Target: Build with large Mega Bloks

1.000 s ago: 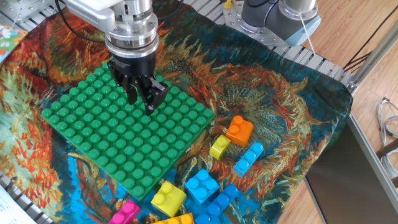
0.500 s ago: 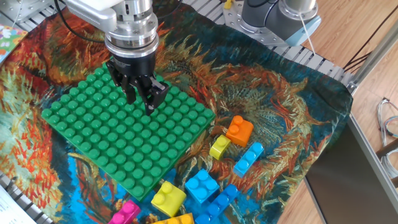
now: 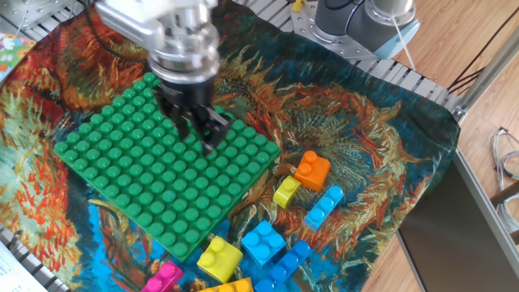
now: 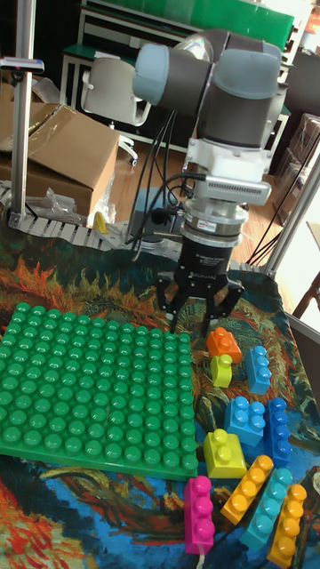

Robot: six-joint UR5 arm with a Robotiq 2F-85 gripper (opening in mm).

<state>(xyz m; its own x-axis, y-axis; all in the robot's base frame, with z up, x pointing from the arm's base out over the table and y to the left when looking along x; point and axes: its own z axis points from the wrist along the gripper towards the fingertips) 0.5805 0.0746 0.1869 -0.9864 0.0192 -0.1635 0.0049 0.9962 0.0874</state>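
My hand [image 4: 200,313] hangs half open and empty above the green baseplate's [image 3: 154,174] edge; the Mega Bloks lie loose on the cloth toward four o'clock, the orange brick [image 3: 312,169] touching the small yellow one [image 3: 286,191]

The big flat green studded plastic baseplate [image 3: 166,166] lies on the patterned painted cloth [image 3: 365,154]. The chunky plastic studded bricks [image 4: 244,458] lie loose on the cloth just beside the baseplate's edge, clustered together, several touching.
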